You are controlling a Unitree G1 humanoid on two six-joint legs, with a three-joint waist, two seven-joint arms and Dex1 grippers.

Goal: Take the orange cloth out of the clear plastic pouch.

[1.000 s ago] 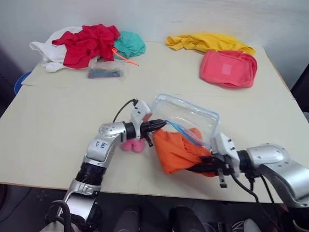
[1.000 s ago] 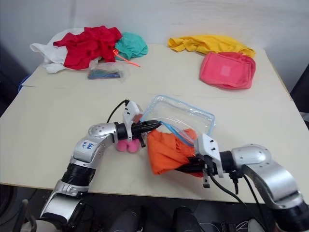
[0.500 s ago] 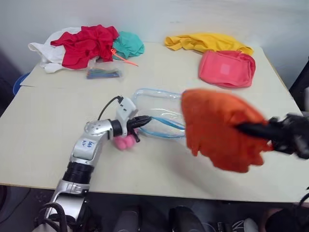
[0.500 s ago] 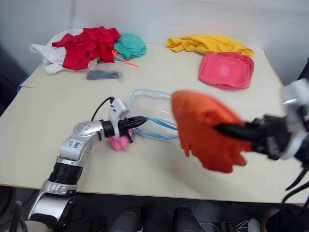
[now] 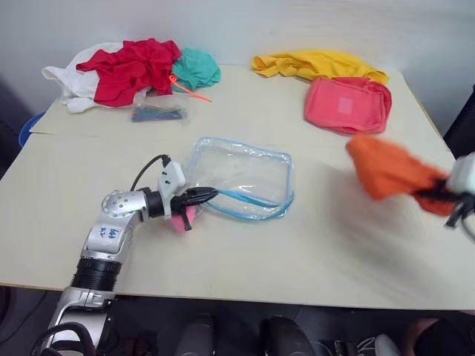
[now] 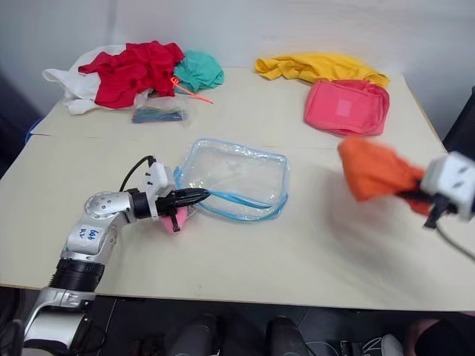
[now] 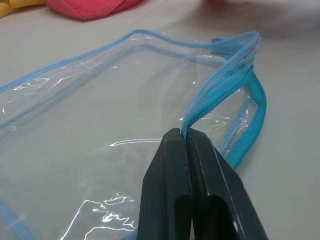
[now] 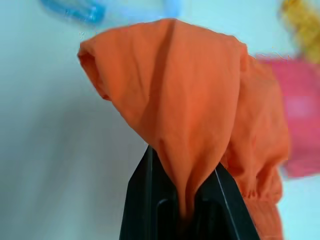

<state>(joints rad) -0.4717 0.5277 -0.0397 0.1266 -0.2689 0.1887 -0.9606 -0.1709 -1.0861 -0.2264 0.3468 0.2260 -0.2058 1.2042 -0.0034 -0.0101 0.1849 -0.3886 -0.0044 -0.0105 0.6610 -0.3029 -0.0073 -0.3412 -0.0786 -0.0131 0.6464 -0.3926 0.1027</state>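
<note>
Extraction step looks done: right end effector grips the orange cloth in the air, well clear of the empty pouch on the worktop, whose zipper edge the left end effector pinches; next, set cloth down and release.

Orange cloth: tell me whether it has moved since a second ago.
Yes. The orange cloth, shut in the right end effector, has left the clear plastic pouch and now hangs to the right, in front of the pink-red fabric pouch.
</note>
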